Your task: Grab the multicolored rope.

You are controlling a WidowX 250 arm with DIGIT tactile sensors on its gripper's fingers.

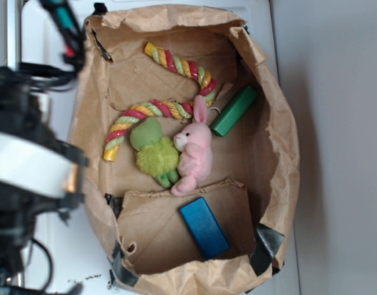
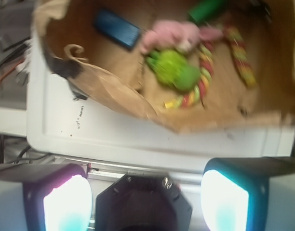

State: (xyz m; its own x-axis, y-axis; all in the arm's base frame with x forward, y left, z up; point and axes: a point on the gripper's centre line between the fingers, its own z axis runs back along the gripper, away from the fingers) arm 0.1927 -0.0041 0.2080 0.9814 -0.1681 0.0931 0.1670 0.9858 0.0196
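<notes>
The end effector [image 2: 145, 202] hangs wide open and empty over the white bench [image 2: 138, 139], well short of the paper bag [image 2: 114, 96]. The rope [image 2: 205, 72] lies ahead of it inside the bag, curled around the green plush [image 2: 174, 70], which touches its near bend. Coming in low could snag a finger [image 2: 66, 202] on the bag's crumpled wall. Closing at that bend could catch the green plush or the pink rabbit [image 2: 169, 34] instead.
</notes>
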